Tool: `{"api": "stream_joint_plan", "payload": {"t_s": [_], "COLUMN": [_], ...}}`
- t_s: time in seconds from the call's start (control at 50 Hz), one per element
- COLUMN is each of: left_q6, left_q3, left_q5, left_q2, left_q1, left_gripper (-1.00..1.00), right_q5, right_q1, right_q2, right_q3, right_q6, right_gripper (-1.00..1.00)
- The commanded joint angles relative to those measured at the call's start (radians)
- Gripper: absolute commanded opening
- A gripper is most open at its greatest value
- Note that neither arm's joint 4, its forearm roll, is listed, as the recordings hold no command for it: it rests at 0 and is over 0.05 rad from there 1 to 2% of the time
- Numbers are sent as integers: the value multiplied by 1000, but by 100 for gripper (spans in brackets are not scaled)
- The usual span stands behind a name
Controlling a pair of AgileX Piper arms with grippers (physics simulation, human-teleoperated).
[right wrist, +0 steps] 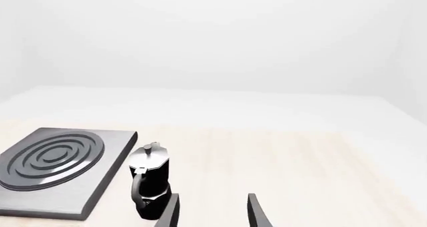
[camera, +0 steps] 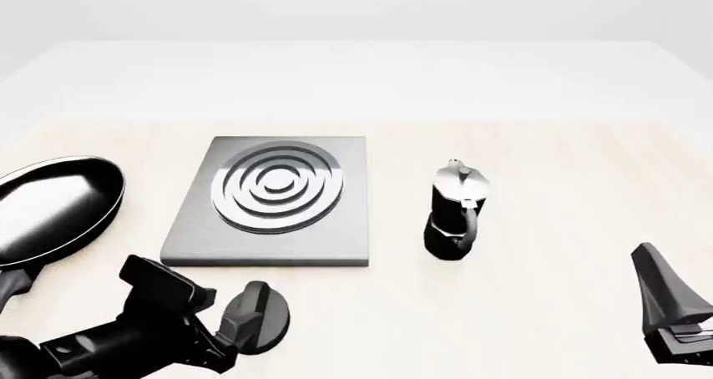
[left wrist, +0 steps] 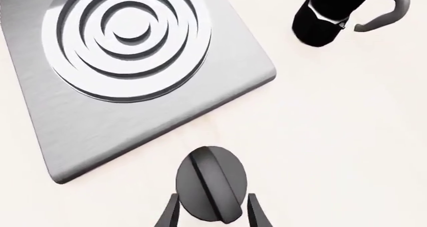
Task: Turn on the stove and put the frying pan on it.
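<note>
One stove slab [camera: 273, 202], grey, flat on the table [camera: 535, 187] at about 9 o'clock from centre in the front view, concentric rings [camera: 275, 187] bare, nothing on top. One black knob [camera: 256, 316], separate from the slab, just off its near edge at 7 o'clock, ridge running roughly along the left gripper's reach. Left gripper [left wrist: 212, 214] down at the knob, fingers [left wrist: 168, 214] straddling both sides of it, spread about knob-wide; contact with the knob not clear from the wrist view. One frying pan [camera: 50, 208], glossy black, sitting at 9 o'clock, well left of the slab, apart from it, handle running toward the near-left corner behind the left arm. One moka pot [camera: 455, 212], black and silver, upright at 3 o'clock of the slab, near but not touching. Right gripper [right wrist: 212, 212] parked at 4 o'clock near the table's right edge, fingers parted with only bare tabletop between them, holding nothing, well clear of the moka pot. Count: 1 slab, 1 knob, 1 pan, 1 pot, 2 grippers.
</note>
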State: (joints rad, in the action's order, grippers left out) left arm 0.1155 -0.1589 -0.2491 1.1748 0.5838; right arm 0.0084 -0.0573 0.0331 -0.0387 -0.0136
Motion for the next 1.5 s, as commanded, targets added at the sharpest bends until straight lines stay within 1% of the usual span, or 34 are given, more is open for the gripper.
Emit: {"api": "stream_joint_plan", "payload": {"t_s": [0.02, 0.16, 0.52, 0.6, 0.66, 0.72, 0.76, 0.78, 0.9, 1.0, 1.04, 1.14, 1.16, 1.22, 1.24, 1.28, 1.32, 1.34, 1.5], "left_q6": [2, 6, 20, 20, 23, 27, 29, 31, 48, 62, 65, 79, 79, 88, 85, 99, 88, 100, 101], "left_q3": [10, 16, 34, 44, 52, 45, 45, 51, 46, 50, 56, 54, 54, 67, 68, 64, 57, 54, 23], "left_q5": [-102, -143, -193, -228, -282, -247, -243, -269, -226, -216, -228, -187, -186, -241, -241, -217, -189, -178, -95], "left_q2": [108, 150, 198, 230, 273, 245, 244, 263, 222, 208, 214, 172, 171, 212, 208, 183, 158, 147, 74], "left_q1": [7, 9, 23, 27, 32, 40, 47, 51, 86, 112, 128, 162, 162, 190, 191, 213, 216, 226, 260], "left_gripper": [100, 100, 100, 100, 100, 100, 100, 100, 100, 100, 100, 100, 100, 100, 100, 100, 100, 100, 100], "right_q5": [-2, 0, 12, 28, 26, 34, 33, 33, 40, 37, 35, 42, 42, 42, 41, 36, 38, 32, 38], "right_q1": [4, 6, 11, 11, 13, 15, 15, 16, 19, 20, 23, 18, 18, 16, 16, 17, 16, 15, 14], "right_q2": [1, -1, -11, -22, -18, -26, -27, -28, -30, -25, -25, -30, -30, -27, -27, -24, -23, -16, -21], "right_q3": [2, 4, -3, -8, -9, -9, -9, -9, -14, -17, -14, -16, -16, -19, -20, -18, -21, -23, -24], "right_q6": [-1, -1, 3, 2, 4, 4, 5, 5, 7, 7, 9, 9, 9, 9, 10, 10, 11, 11, 11], "right_gripper": [100, 100, 100, 100, 100, 100, 100, 100, 100, 100, 100, 100, 100, 100, 100, 100, 100, 100, 100]}}
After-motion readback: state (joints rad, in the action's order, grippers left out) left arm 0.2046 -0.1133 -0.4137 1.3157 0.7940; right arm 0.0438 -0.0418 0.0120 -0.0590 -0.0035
